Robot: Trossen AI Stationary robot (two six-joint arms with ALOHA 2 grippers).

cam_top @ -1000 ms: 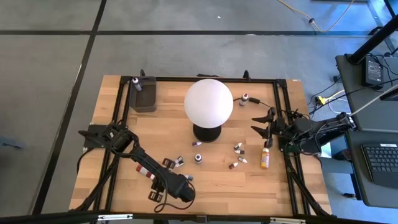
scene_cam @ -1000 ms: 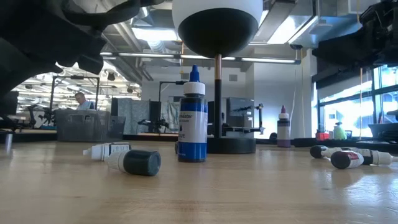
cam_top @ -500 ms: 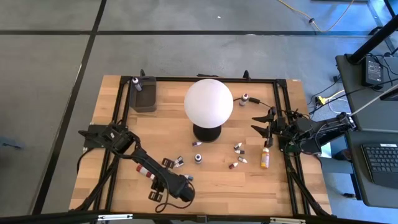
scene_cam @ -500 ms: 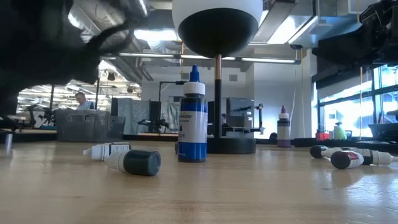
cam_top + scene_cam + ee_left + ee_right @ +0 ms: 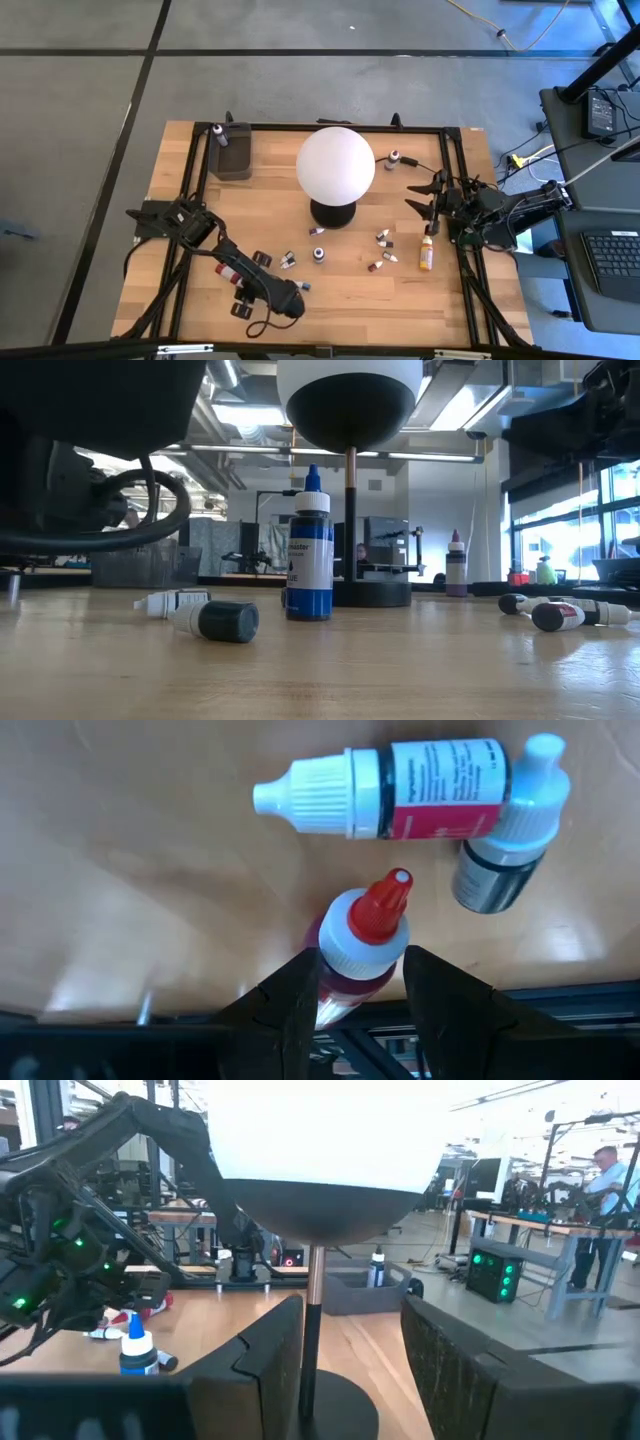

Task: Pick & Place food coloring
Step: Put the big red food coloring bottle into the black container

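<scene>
My left gripper (image 5: pixel 296 291) is low over the table's near part, part open around a small red-capped food coloring bottle (image 5: pixel 362 932). Just beyond it lie a pink-labelled bottle with a white cap (image 5: pixel 420 788) and a dark bottle with a pale cap (image 5: pixel 500 860), both on their sides. A blue bottle (image 5: pixel 308 550) stands upright in front of the lamp. More small bottles (image 5: pixel 382 240) and a taller orange bottle (image 5: pixel 427 253) lie right of centre. My right gripper (image 5: pixel 415 197) waits open at the table's right edge, nothing between its fingers. My left gripper has the bottle's dark red body (image 5: pixel 338 992), just below the white collar, between its two parted fingers (image 5: pixel 290 1005), not yet pinched. The fingers slant downward. The red cap end (image 5: pixel 385 905) pokes out past the fingertips. The fingers hide whether the bottle's bottom touches the table.
A white globe lamp (image 5: pixel 335 165) on a dark foot (image 5: pixel 332 213) stands mid-table. A dark grey tray (image 5: pixel 232 158) at the far left holds one bottle (image 5: pixel 218 133). Black frame rails (image 5: pixel 455 170) run along the table's edges. Bare wood lies between the tray and the lamp.
My left arm has sunk toward the table and tipped its gripper further down. In the low view its dark bulk and cable now hang much lower at the left. The bottles on the table have not moved.
</scene>
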